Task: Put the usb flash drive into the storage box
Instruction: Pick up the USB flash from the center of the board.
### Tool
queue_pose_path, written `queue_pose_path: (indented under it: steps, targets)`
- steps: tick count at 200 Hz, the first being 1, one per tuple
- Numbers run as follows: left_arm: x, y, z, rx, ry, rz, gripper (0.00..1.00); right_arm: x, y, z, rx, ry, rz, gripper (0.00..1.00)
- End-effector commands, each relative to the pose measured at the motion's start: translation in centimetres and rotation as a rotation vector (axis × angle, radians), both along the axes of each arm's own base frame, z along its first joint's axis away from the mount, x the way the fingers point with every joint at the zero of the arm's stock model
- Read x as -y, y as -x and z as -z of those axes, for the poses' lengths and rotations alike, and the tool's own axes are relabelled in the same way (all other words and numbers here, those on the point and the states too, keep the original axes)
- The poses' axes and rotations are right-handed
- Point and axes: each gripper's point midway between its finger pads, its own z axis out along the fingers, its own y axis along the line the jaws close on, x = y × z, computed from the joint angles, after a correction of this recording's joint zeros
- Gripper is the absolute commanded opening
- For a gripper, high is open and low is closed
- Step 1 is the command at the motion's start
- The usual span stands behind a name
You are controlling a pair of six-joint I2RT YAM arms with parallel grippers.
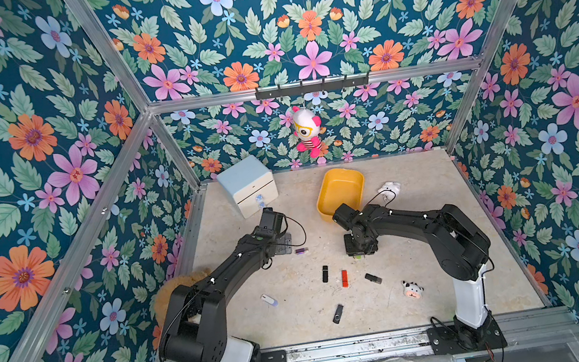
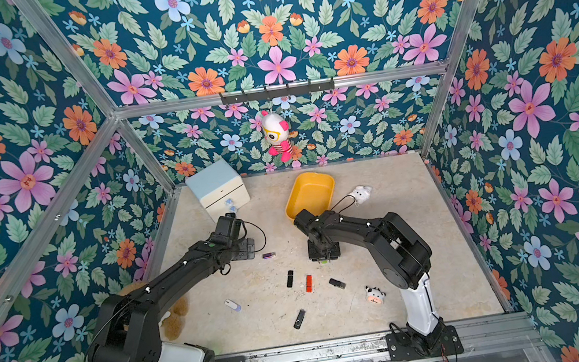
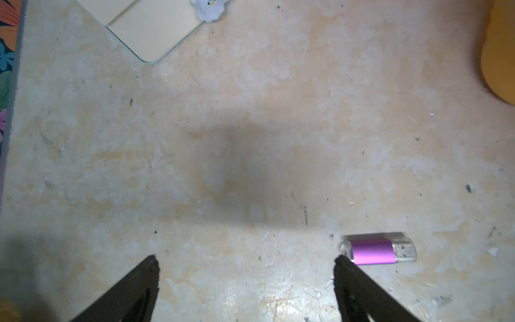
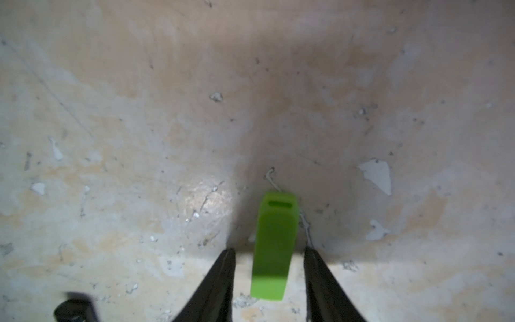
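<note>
A green usb flash drive point(image 4: 274, 245) lies flat on the table between the fingers of my right gripper point(image 4: 269, 253). The jaws are open, with a gap on each side of it. In both top views this gripper point(image 1: 357, 253) points down in front of the yellow storage box point(image 1: 341, 188), which holds nothing. My left gripper point(image 3: 246, 260) is wide open above bare table. A purple flash drive point(image 3: 373, 251) lies just outside one fingertip. Several more drives lie nearer the front: black point(image 1: 325, 274), red point(image 1: 344, 278), white point(image 1: 269, 300).
A pale blue cabinet point(image 1: 248, 185) stands at the back left beside the left arm. A white plush point(image 1: 389, 188) lies right of the box and a cow toy point(image 1: 413, 289) at the front right. A plush doll point(image 1: 307, 131) hangs on the back wall.
</note>
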Motion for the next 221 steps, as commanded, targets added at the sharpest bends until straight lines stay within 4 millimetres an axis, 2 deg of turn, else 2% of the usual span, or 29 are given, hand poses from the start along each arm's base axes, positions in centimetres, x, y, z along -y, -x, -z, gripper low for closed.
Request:
queue_pose_path:
  steps: [1,56,112,159,221]
  targets:
    - [1.7,0.1,0.3,-0.017,0.056,0.065,0.99,0.4,-0.6,0.2,0.017,0.013,0.000,0.41]
    - [4.3,1.0,1.8,-0.093,0.116,0.169,0.99,0.5,-0.5,0.3,0.008,0.015,-0.002,0.25]
    - [5.3,2.0,3.2,-0.173,0.108,0.222,0.98,0.6,-0.1,0.5,-0.001,0.007,-0.002,0.02]
    - [6.4,3.1,4.4,-0.228,0.130,0.261,0.96,0.6,0.0,0.1,0.001,-0.002,-0.005,0.00]
    - [6.6,2.6,5.8,-0.267,0.074,0.254,0.94,1.0,-0.3,-3.2,0.059,-0.009,0.000,0.00]
